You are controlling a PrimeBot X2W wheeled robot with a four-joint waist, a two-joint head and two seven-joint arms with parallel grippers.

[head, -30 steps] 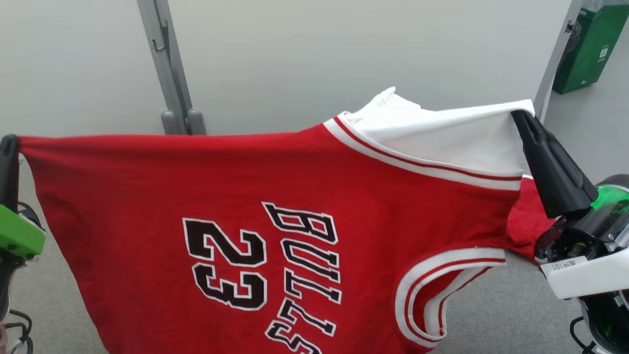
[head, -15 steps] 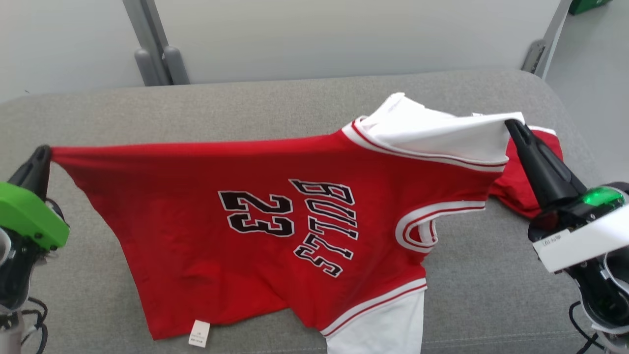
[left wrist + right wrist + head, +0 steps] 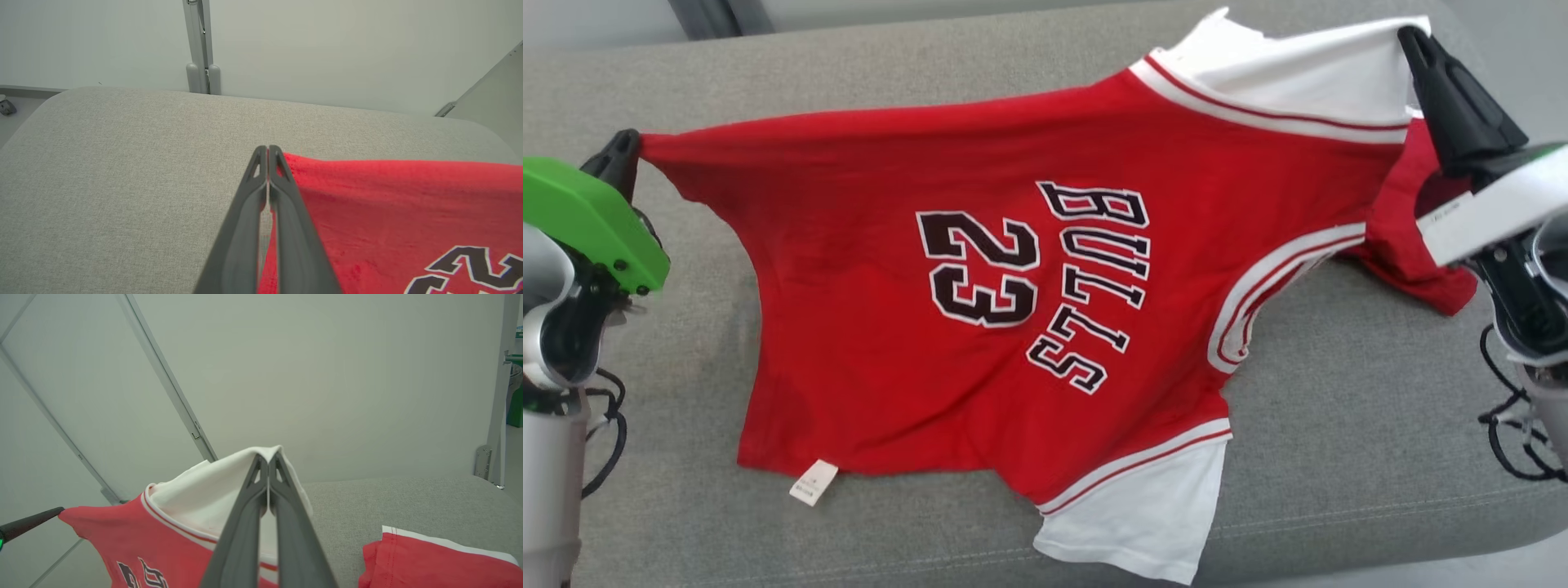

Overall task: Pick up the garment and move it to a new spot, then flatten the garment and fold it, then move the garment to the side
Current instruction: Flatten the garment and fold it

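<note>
Holding the red jersey (image 3: 1013,286) stretched between my claws: my left gripper (image 3: 625,151) is clamped tight on a red hem corner, and my right gripper (image 3: 1410,39) is pinched closed on the white sleeve edge. The jersey's lower part lies on the grey cushion (image 3: 1339,425), print up, with the white care tag (image 3: 813,482) at the near hem.
</note>
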